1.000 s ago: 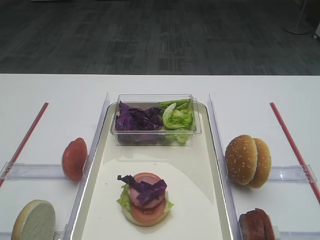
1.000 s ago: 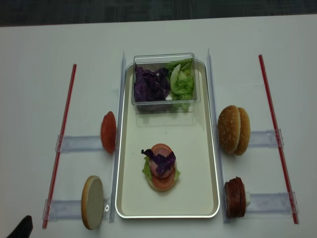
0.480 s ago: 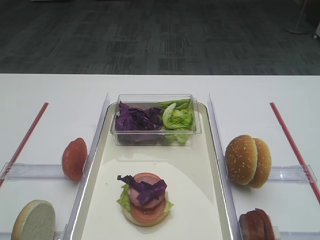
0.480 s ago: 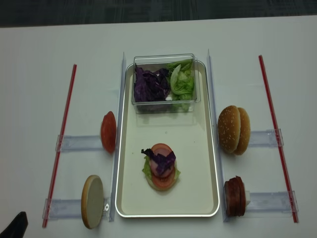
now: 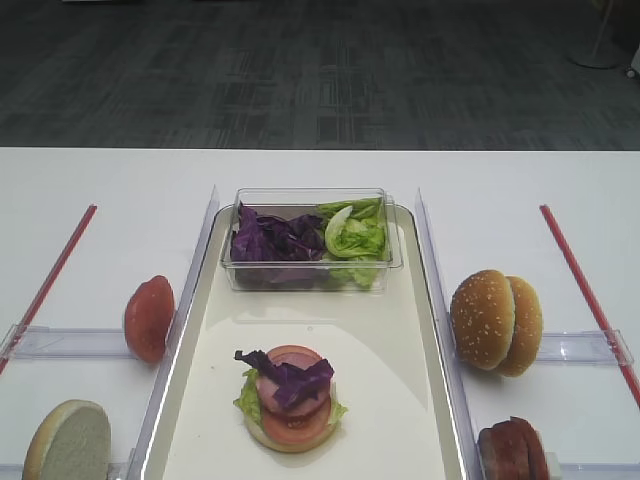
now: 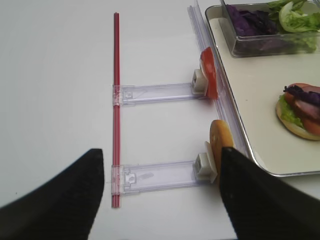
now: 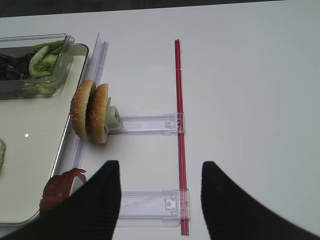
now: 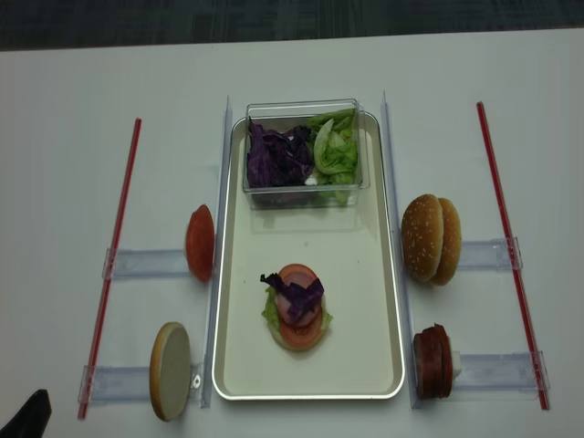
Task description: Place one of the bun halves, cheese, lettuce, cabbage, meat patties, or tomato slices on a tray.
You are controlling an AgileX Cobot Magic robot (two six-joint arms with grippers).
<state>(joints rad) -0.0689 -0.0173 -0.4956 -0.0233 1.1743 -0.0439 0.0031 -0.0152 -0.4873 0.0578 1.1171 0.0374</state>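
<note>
Item: tray, lying lengthwise at the middle of the white tabletop.

Contents, 12 o'clock end: clear plastic box sitting on the tray, holding purple cabbage on its 9 o'clock side and lettuce on its 3 o'clock side.

Contents, toward 6 o'clock: stack resting on the tray floor, showing a pale bun base, green leaf, tomato and meat layers, and a tuft of cabbage lying on top.

At 9 o'clock of the tray: tomato slices standing on edge in a clear holder; pale-faced bun half standing nearer 7 o'clock.

At 3 o'clock: bun halves, seeded, standing upright as a pair; meat patties standing near 5 o'clock.

Outer edges: one red strip at 9 o'clock, another at 3 o'clock.

Left gripper: jaws standing wide, holding nothing, hanging above the tabletop beside the pale bun half.

Right gripper: jaws standing wide, holding nothing.
</note>
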